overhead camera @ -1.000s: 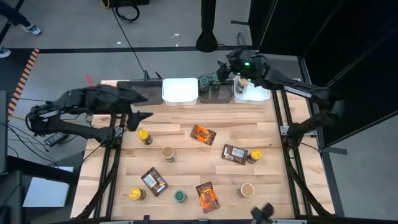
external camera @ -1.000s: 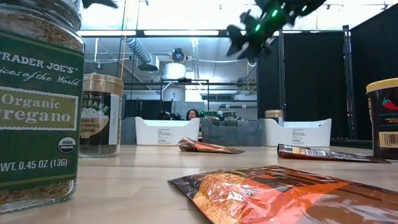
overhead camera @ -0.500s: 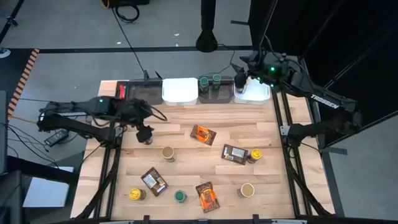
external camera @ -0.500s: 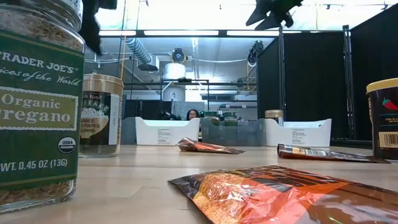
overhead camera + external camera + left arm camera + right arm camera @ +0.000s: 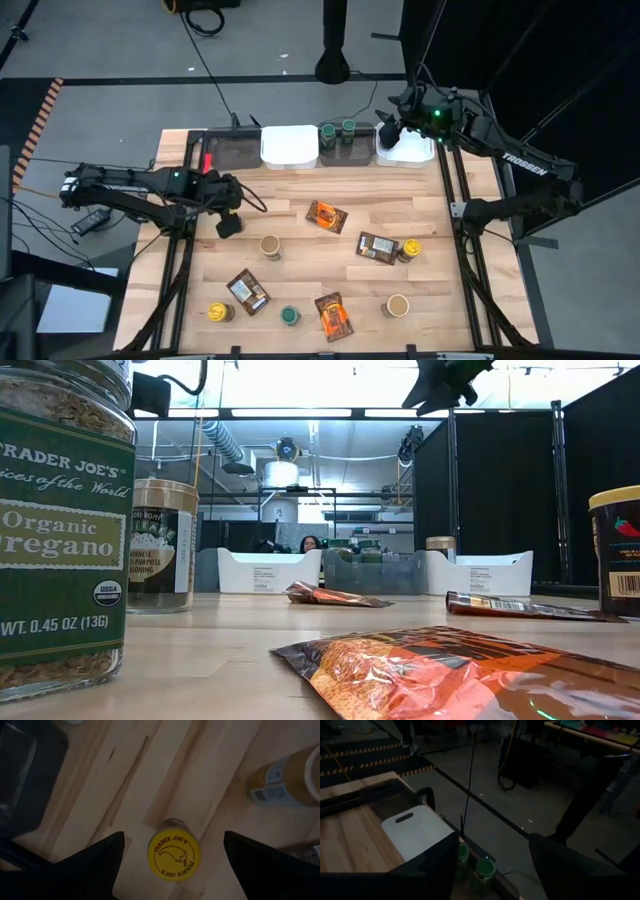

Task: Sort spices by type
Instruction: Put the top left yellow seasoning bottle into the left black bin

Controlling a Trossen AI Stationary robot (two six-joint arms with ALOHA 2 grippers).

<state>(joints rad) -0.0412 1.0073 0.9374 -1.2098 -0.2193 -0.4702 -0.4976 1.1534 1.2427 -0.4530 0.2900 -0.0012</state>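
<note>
Left claw point(image 5: 170, 865) now over yellow-lidded jar point(image 5: 173, 855)

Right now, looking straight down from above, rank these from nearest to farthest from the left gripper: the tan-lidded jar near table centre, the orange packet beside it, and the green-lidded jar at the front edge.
Left gripper:
1. Tan-lidded jar, just right.
2. Orange packet, farther right.
3. Green-lidded jar, front edge.

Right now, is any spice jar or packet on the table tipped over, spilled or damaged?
Nothing stands out. The small round jars, such as the yellow-lidded jar between the left claw's open fingers, stand upright. The flat brown and orange packets lie scattered at mixed angles on the wooden table, unsorted but intact.
</note>
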